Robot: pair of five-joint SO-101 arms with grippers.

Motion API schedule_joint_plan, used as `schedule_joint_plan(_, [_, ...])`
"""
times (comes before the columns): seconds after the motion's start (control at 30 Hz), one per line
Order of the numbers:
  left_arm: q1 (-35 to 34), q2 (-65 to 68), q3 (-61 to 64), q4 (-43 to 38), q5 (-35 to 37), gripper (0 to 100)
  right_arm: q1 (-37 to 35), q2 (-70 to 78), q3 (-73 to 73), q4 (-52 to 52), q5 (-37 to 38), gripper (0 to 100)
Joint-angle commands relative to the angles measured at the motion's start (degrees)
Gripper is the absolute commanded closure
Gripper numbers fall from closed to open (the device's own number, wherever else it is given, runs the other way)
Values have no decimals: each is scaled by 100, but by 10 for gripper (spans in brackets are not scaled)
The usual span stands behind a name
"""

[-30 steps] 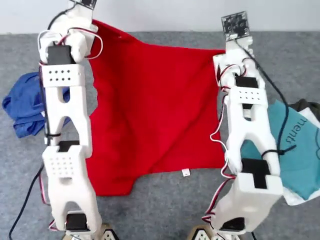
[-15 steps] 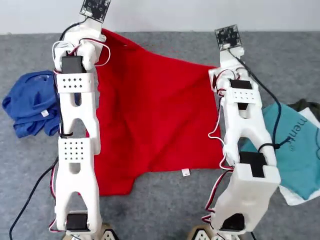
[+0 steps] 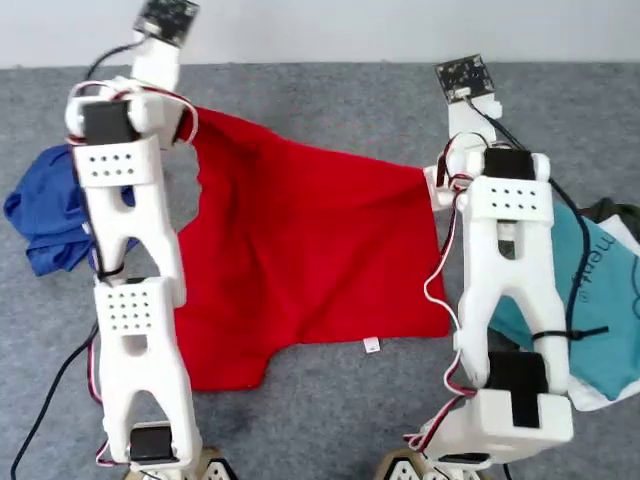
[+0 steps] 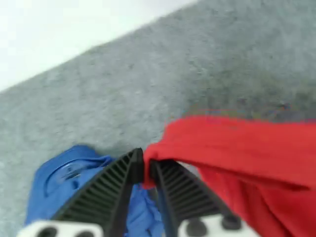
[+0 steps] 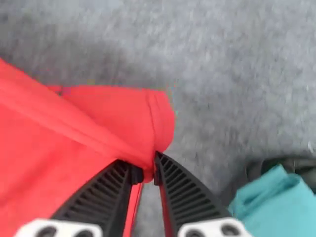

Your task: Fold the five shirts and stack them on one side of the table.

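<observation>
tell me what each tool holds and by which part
Both hold the red shirt by its far corners: the left tool the one near the blue shirt, the right tool the other.

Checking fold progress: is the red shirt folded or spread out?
Spread, not folded: the red shirt lies in one open layer, its far corners pinched by the left gripper and right gripper.

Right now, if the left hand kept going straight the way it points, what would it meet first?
Beyond the red shirt it grips, the left hand points at bare grey table, so probably that first, though depth is unclear. The blue shirt lies off its line.
</observation>
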State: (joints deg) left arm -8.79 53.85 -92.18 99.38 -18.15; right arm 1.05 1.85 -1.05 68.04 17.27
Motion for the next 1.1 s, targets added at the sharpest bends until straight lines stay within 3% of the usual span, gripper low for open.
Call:
schedule_joint_plan(0.0, [-79,-853,-66,149,158,987,4,-338,-105,576,149,988])
schedule_joint_plan(0.23, [-105,-2690,3345,132,571,987,-22,-391,589,760,211,988])
schedule_joint_plan(0.5, [-105,-4527,7160,97,545,987,-13,-400,1011,936,211,988])
schedule_joint_plan(0.97, [-105,-6708,9780,114,220,987,-13,-400,1073,1851,220,988])
schedule_joint_plan(1.07, [-105,-7138,10316,114,-185,987,-22,-400,1284,1798,220,988])
